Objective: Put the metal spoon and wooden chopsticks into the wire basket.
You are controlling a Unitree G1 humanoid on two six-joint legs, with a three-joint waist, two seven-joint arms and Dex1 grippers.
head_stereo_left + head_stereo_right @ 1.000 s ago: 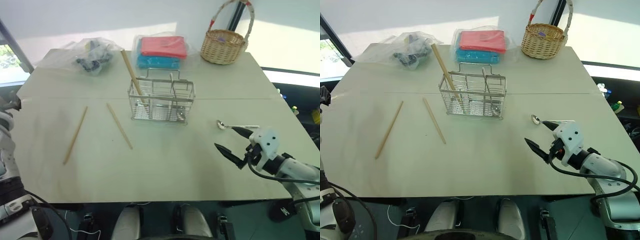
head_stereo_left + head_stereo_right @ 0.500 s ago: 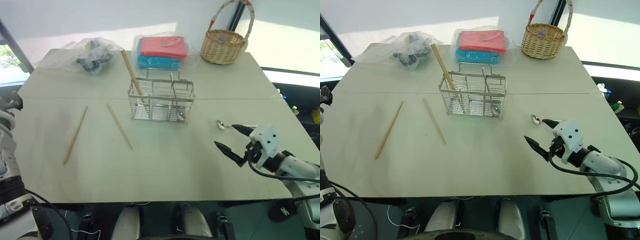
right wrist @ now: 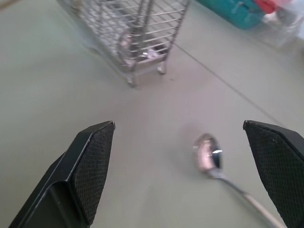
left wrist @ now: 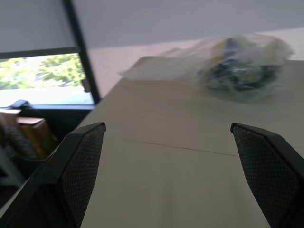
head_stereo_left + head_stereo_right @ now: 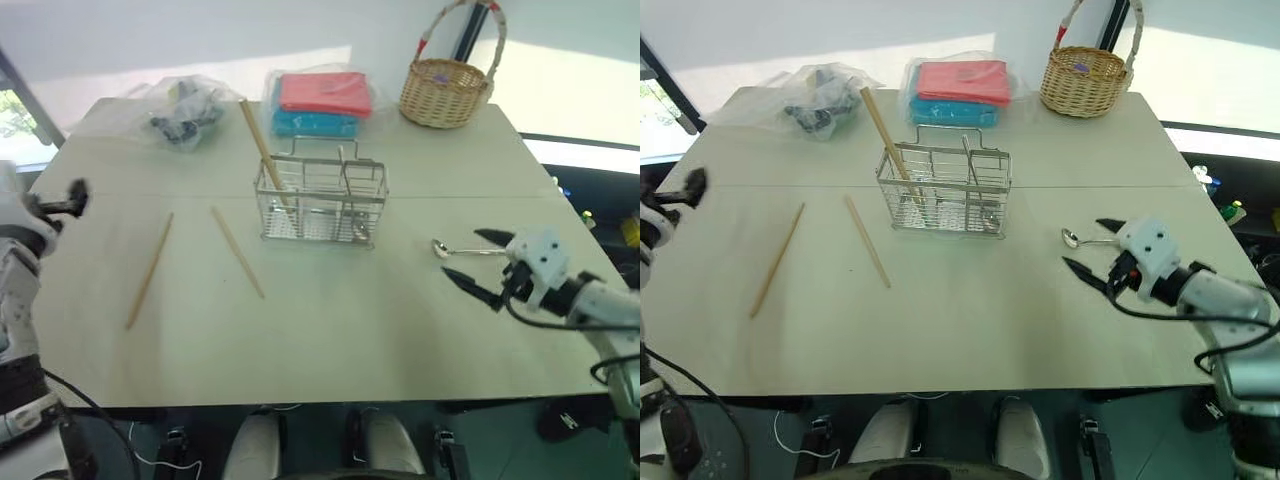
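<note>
The left pincer (image 5: 70, 197) hung wide and empty over the worktop's (image 5: 330, 340) left edge, far to the left of the wire basket (image 5: 322, 203). Its wrist view looked past its two spread fingers (image 4: 80, 166) toward a clear plastic bag of dark bits (image 5: 180, 108) that lay behind and to the left of the basket.

Two wooden chopsticks lay loose and flat on the worktop, left of the basket: the outer chopstick (image 5: 150, 270) further off, the inner chopstick (image 5: 238, 252) nearer and angled the other way, the two apart and neither touching the basket. A third chopstick (image 5: 262, 150) stood leaning in the basket's left-hand compartment, its top slanting up and away to the left. Something shiny sat low in the right-hand compartment; what it was could not be told.

Behind the basket lay a red-over-teal stack in plastic wrap (image 5: 322, 102), and behind and to the right of it stood a round wicker basket (image 5: 445, 92) with a tall handle.

The metal spoon (image 5: 462, 250) lay flat to the right of the wire basket, well apart from it, bowl toward the basket and handle pointing away. The right pincer (image 5: 482, 266) hovered just right of the spoon, wide, holding nothing; the spoon's bowl lay between its spread fingers in its wrist view.

By this showing the job was about a third done at best: one chopstick in, two chopsticks and the spoon left. The spoon looked to be the next pick.
</note>
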